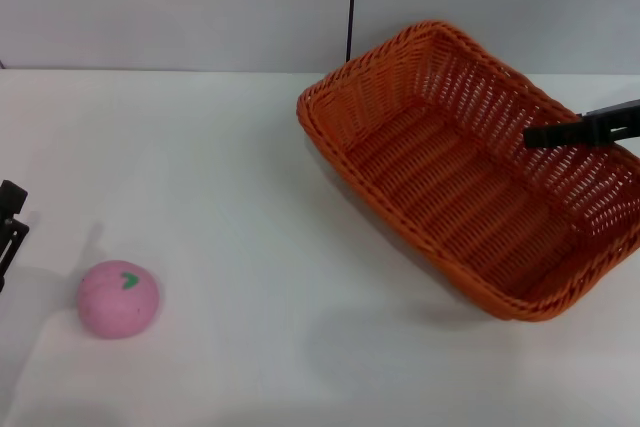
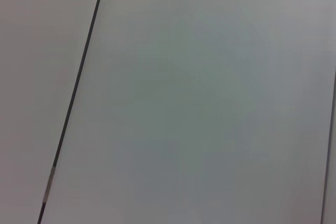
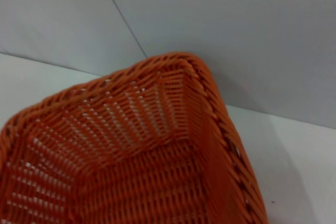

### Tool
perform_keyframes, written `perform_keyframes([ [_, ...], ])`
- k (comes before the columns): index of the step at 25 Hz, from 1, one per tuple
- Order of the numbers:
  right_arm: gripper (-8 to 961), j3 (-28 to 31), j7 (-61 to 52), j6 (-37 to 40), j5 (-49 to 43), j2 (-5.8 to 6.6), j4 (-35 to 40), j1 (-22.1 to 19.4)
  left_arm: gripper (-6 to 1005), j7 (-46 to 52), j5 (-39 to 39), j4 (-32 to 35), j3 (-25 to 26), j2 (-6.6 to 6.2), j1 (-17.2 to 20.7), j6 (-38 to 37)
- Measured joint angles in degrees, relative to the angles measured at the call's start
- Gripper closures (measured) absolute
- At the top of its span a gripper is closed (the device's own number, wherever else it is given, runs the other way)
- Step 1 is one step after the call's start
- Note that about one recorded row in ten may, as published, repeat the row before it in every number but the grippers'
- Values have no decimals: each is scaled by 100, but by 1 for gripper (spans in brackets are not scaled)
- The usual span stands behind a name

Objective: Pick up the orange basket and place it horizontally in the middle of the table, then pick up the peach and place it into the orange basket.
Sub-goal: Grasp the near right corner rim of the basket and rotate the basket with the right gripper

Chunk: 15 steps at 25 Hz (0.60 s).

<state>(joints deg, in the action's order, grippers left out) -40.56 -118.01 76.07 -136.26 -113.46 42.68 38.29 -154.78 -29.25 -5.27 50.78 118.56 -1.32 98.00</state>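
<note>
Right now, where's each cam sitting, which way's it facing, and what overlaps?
Head: up high, looking down at table, basket, peach; left gripper at the left edge, right gripper over the basket.
Left wrist: faces a blank wall; no body.
Right wrist: above the basket, facing its far corner; no fingers.
Shared: head and right wrist both show basket.

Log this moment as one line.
orange basket: angled, right side of table | right pincer: over basket's right wall | peach: front-left, untouched | left pincer: idle, left edge
</note>
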Motion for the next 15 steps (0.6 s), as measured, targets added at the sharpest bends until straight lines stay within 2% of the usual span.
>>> perform_keyframes([
  [8, 207, -339, 21, -98, -55, -29, 88, -34, 196, 0, -3, 0, 27, 0, -1, -11],
  [12, 386, -343, 111, -85, -45, -80, 282, -65, 196, 0, -2, -1, 29, 0, -15, -11],
  [13, 431, -344, 176, -53, -33, -147, 504, -113, 196, 5, -2, -1, 29, 0, -20, -11],
  [15, 489, -345, 218, -29, -31, -191, 671, -151, 196, 12, -2, -6, 29, 3, -21, -11],
])
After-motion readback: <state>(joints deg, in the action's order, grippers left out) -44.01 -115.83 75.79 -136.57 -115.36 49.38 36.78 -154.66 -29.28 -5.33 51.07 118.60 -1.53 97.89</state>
